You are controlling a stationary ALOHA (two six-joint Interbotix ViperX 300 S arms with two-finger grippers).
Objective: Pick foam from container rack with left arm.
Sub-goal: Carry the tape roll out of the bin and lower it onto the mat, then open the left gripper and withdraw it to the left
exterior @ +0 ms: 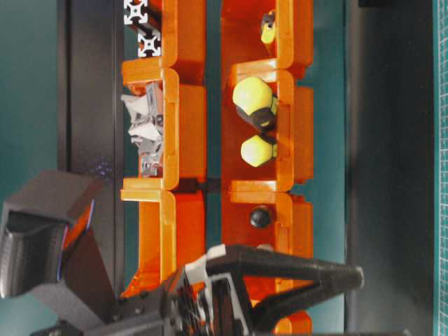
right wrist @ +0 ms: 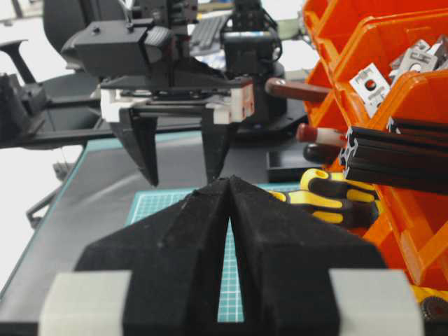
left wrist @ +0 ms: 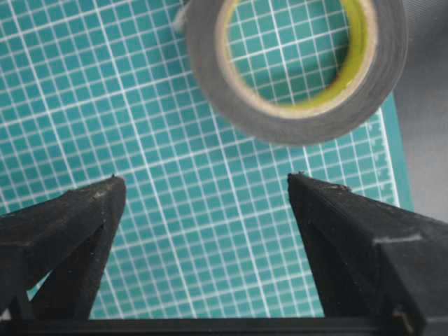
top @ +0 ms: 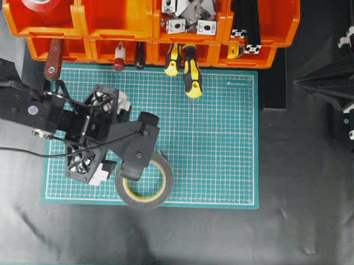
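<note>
Green cutting mat (top: 223, 146): right half and centre bare, open passage there. Lower left of overhead frame: foam (top: 144, 179) flat at mat's bottom edge, left gripper (top: 115, 135) above it, fingers (left wrist: 63, 231) spread wide, bare mat between them. Top of frame: container rack (top: 111, 24) walls off upper edge; yellow-black screwdriver handles (top: 191, 71) and brown handle (top: 52, 59) jut onto mat's top margin. Right edge: right gripper (right wrist: 229, 203), jaws together, well apart from mat.
</note>
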